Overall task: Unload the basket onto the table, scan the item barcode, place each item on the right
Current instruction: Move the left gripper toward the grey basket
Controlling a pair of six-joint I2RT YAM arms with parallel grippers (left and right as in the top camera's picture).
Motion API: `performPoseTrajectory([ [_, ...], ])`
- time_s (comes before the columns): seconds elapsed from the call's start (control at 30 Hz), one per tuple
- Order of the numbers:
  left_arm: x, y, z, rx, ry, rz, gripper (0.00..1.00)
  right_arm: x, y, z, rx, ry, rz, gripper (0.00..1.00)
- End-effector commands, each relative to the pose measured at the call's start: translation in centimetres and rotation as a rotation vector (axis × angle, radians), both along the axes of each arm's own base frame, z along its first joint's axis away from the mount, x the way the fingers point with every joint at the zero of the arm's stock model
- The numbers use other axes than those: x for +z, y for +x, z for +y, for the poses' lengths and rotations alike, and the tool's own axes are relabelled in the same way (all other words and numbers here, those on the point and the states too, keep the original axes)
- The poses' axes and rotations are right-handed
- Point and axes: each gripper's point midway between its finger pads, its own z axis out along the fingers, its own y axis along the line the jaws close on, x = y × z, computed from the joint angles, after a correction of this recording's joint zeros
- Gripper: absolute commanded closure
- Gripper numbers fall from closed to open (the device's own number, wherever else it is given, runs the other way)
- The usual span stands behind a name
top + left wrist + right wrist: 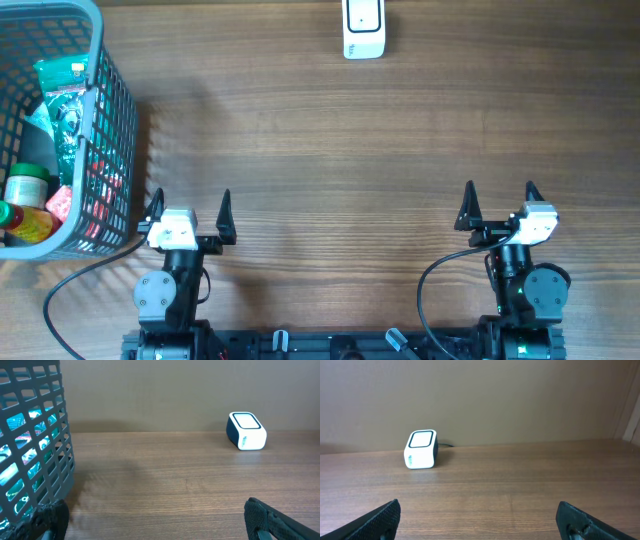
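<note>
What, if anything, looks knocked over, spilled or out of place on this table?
Nothing stands out. The grey basket stands upright at the left, groceries inside; the white scanner sits upright at the far edge; the left gripper and right gripper are open and empty.

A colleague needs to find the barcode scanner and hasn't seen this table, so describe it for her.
On the wooden table, look along the far edge, near the middle. The scanner is a small white box with a dark side. It stands alone on bare wood, well away from the grey basket at the left.
</note>
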Motion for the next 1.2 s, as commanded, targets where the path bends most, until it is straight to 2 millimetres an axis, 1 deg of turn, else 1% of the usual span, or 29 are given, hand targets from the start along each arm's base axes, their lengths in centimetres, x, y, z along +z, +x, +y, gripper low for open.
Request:
performPoseTrajectory([
  [0.0,-0.45,0.04,0.28,0.014,-0.002,0.005,0.0,0.03,-0.01,0.79,0.036,-0.009,-0.002,0.0],
  [0.37,-0.46,0.04,0.3,0.014,-0.002,0.005,0.0,0.03,-0.01,0.79,0.036,-0.008,-0.002,0.0],
  [0.47,-0.35,0.04,-0.16,-0.012,-0.004,0.001,0.0,0.01,-0.01,0.79,0.036,-0.009,-0.002,0.0],
  [1.1,-0.33,0.04,-0.18,-0.013,-0.009,0.001,0.0,0.03,-0.01,0.79,0.036,-0.009,-0.002,0.0],
  [1.17,-0.05,0.04,-0.38,-0.025,-0.016,-0.01,0.0,0.01,-0.01,0.79,0.036,-0.009,-0.002,0.0],
])
